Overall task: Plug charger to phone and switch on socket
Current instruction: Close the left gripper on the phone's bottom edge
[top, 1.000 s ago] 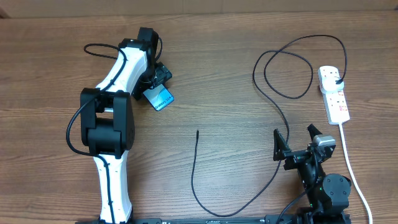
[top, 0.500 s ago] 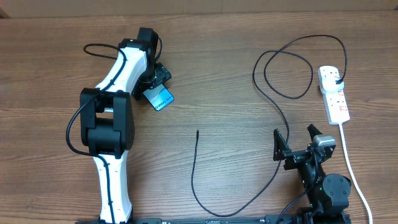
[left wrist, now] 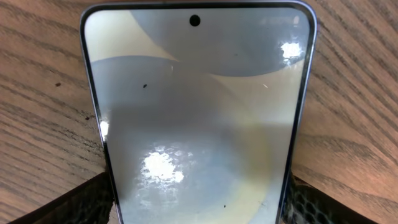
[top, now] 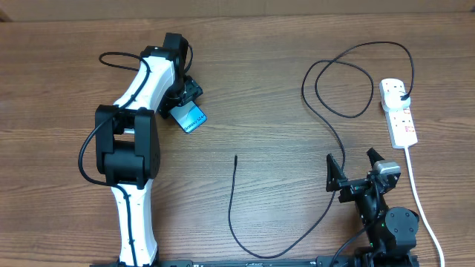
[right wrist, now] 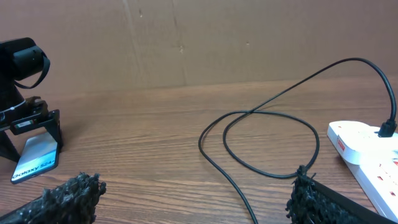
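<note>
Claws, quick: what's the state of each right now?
Left claw: still open, closing on the slim light-blue glossy smartphone, not yet gripping its long edges.
Right claw: open, holding nothing.

Bright, even light casts only soft shadows on the surface (top: 267, 89). The phone (left wrist: 199, 124) screen shows white glare patches (two strongest), and the close fingers (right wrist: 68, 199) look blurred.
</note>
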`<state>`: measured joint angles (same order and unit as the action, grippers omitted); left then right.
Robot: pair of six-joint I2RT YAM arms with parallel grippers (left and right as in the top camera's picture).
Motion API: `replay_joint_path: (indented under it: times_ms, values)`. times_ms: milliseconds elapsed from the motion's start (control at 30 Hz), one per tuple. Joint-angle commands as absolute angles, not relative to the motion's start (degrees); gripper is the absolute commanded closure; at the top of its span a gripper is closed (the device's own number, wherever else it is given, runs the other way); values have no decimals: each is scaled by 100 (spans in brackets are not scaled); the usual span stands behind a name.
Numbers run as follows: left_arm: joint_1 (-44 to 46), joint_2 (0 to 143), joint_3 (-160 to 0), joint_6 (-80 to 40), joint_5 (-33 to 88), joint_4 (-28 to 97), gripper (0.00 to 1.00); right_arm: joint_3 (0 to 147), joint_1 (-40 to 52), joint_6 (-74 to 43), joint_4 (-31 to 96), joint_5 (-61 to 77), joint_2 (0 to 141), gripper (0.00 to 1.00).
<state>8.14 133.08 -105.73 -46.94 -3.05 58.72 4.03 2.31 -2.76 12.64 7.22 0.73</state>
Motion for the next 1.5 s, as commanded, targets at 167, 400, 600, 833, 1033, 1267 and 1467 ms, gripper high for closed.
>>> replay_joint_path:
  times_ms: [167,400,600,833,1033,1267,1467]
  values:
    - [790,13469,-10422,-4713,-211,5863,15,375,257,-281,1229,690,16,0]
    - [790,13469,-10422,-4711,-211,5861,21,375,257,-281,1229,690,16,0]
    - [790,13469,-10422,-4713,-211,5863,24,375,257,-281,1229,690,16,0]
    - [790,13469,-10422,-4713,-211,5863,27,375,257,-281,1229,690,16,0]
    - [790,13469,-10422,-4713,-211,5861,34,375,257,-281,1229,690,16,0]
    - [790,13469,-10422,-4711,-213,5861,51,375,257,-281,1229,690,16,0]
    - [790,13469,-10422,-4711,-211,5863,85,375,257,-281,1229,690,16,0]
